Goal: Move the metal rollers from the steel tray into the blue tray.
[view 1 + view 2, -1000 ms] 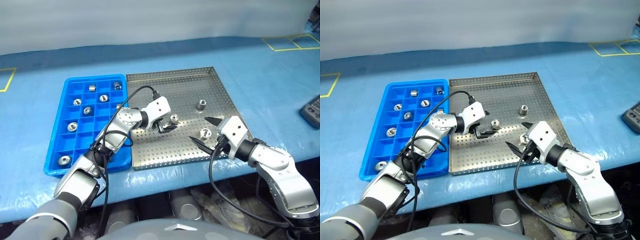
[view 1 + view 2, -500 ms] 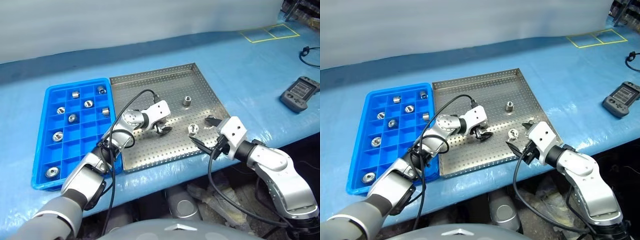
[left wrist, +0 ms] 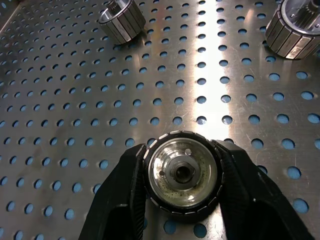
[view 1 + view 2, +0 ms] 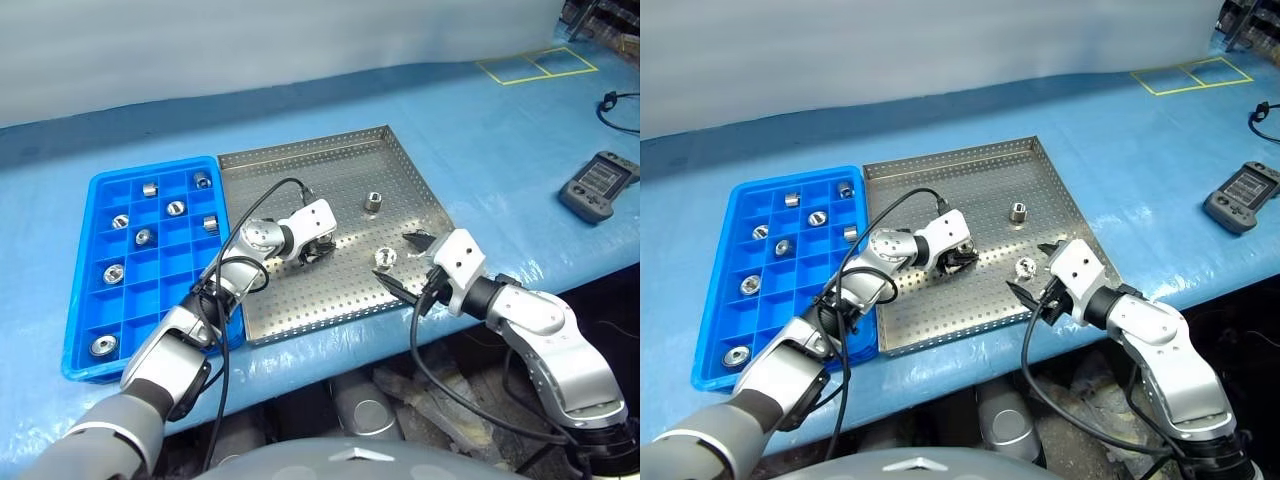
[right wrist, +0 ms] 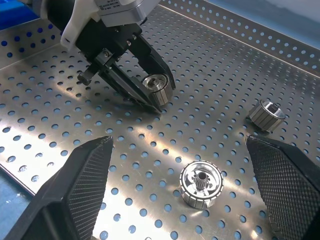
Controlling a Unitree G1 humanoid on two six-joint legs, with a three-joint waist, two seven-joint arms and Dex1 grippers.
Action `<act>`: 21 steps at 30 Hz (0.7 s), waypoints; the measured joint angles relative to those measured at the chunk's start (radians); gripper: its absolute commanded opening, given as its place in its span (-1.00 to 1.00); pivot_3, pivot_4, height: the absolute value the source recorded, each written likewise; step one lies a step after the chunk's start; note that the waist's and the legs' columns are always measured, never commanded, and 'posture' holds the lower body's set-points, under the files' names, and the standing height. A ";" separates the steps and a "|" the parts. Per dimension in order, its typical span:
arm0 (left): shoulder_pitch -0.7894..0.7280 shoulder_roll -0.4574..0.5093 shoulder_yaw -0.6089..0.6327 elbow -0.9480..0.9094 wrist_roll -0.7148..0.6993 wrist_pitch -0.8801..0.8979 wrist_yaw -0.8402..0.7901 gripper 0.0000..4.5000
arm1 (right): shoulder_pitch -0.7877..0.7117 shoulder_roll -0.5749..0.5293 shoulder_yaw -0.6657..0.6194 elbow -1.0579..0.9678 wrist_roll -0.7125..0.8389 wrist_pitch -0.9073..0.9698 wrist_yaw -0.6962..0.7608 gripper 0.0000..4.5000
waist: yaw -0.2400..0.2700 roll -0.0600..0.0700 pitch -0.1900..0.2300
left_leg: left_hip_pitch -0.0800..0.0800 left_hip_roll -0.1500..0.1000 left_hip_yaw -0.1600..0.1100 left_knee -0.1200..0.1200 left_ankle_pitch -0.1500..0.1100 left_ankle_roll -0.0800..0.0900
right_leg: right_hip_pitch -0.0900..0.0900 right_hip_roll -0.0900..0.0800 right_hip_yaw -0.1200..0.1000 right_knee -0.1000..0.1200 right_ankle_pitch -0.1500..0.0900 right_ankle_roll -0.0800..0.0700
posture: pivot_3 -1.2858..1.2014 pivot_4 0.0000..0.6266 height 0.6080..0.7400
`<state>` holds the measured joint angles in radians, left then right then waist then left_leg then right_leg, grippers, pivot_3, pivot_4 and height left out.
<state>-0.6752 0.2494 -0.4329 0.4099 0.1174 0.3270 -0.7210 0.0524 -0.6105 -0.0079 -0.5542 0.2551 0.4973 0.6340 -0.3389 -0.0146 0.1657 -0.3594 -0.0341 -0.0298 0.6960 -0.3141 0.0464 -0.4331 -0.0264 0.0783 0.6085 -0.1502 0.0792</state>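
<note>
Reaching low, left hand (image 3: 182,175) clamps a roller (image 3: 181,174).

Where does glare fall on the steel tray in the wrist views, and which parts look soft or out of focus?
Left wrist view: a bright vertical streak of glare runs down the perforated silver steel tray above the shiny ribbed metal roller held in the left gripper; the rollers further off look slightly soft. Right wrist view: patchy highlights on the tray, and the right gripper's near fingers look blurred.

Bare steel tray (image 4: 300,300) floor around left gripper (image 3: 181,172); two loose rollers (image 5: 201,183) seemingly well aside.
</note>
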 measured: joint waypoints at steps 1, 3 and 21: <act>0.004 0.001 0.003 -0.006 -0.001 0.005 0.000 -0.24 | -0.001 0.001 0.001 0.002 0.000 -0.004 0.000 1.00 | 0.001 0.000 0.000 | 0.000 0.000 0.000 0.000 0.000 0.000 | 0.000 0.000 0.000 0.000 0.000 0.000 | -0.24 -0.52 1.00; 0.014 0.008 0.011 -0.028 -0.002 0.017 0.000 -0.24 | -0.008 0.005 0.004 0.015 0.000 -0.008 0.001 1.00 | 0.001 0.000 0.000 | -0.001 0.000 0.000 0.000 0.000 0.000 | -0.001 0.000 0.001 0.000 0.000 0.000 | -0.24 -0.52 1.00; 0.369 0.326 0.425 -0.855 -0.100 0.568 0.067 -0.24 | -0.153 0.034 0.112 0.155 -0.006 -0.055 0.075 1.00 | 0.102 0.001 0.000 | -0.006 0.001 0.003 0.000 0.000 -0.001 | -0.011 0.000 0.003 0.004 0.004 -0.005 | -0.07 -0.52 1.00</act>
<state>-0.3066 0.5756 -0.0077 -0.4455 0.0172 0.8954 -0.6538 -0.1007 -0.5768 0.1039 -0.3995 0.2496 0.4425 0.7093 -0.2373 -0.0138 0.1659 -0.3655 -0.0334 -0.0263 0.6957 -0.3138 0.0455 -0.4446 -0.0266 0.0818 0.6130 -0.1464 0.0737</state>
